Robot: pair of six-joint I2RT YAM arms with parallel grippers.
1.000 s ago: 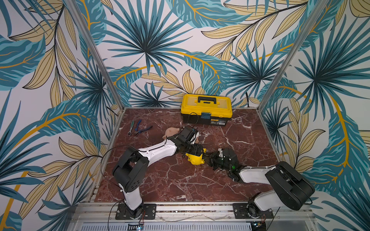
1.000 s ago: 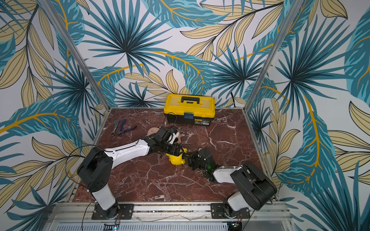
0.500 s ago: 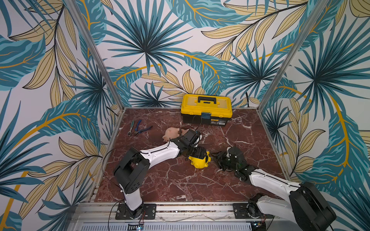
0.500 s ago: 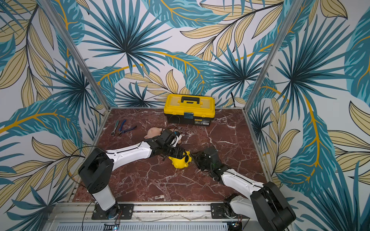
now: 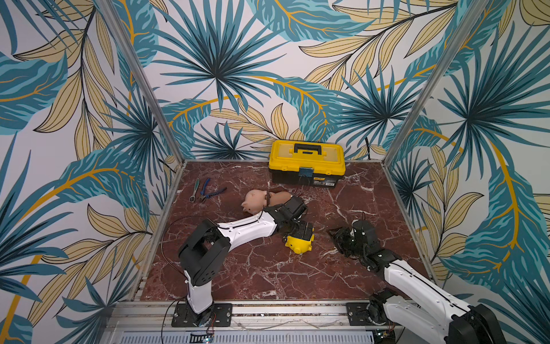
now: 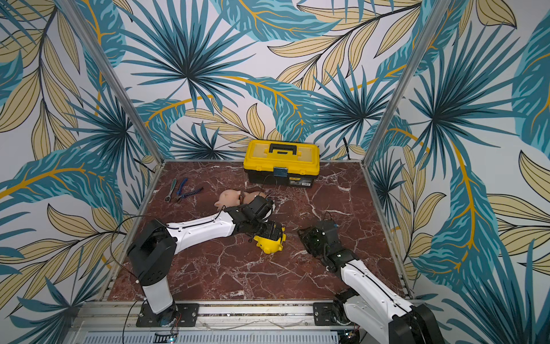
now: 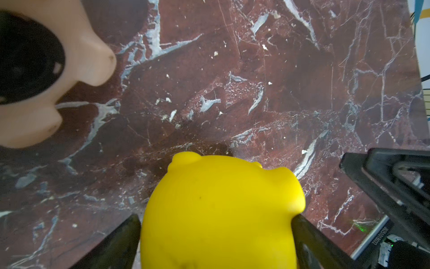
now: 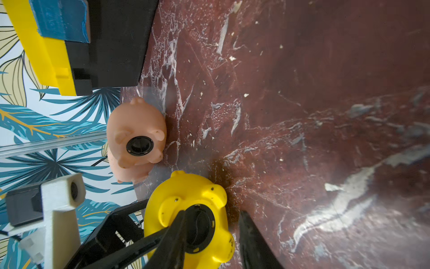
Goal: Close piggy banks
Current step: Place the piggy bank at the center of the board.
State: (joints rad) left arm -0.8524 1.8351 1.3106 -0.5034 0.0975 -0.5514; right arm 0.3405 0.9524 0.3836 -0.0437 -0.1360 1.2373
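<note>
The yellow piggy bank (image 5: 300, 243) lies tipped on its side near the middle of the surface (image 5: 268, 277), a dark red marble-look slab laced with white veins. Its plastic is smooth, glossy and rounded, with stubby feet and small ears. The right wrist view shows its belly turned toward that camera, with a black round plug (image 8: 200, 223) set in the opening, partly behind a finger. The left gripper (image 5: 303, 233) sits over the pig. In the left wrist view its jaws stand wide, with a black finger (image 7: 121, 242) at each flank, right against the plastic; whether they press on it cannot be told. The right gripper (image 5: 337, 235) hovers near the pig without touching it, its thin, tapered black jaws part-way open with nothing between them. Further back, two more pigs lie on their sides, touching each other. One pink piggy bank (image 5: 253, 202) points its ears and snout toward the left side. The second pink piggy bank (image 5: 282, 197) lies beside the left arm's wrist; its matte belly shows four blunt feet around a seated black disc. Against the back wall stands a boxy yellow-and-black toolbox (image 5: 306, 162) with a black handle and a blue latch. Blue-handled pliers (image 5: 212, 192) and a small metal ratchet wrench (image 5: 195, 190) lie near the far left corner.
</note>
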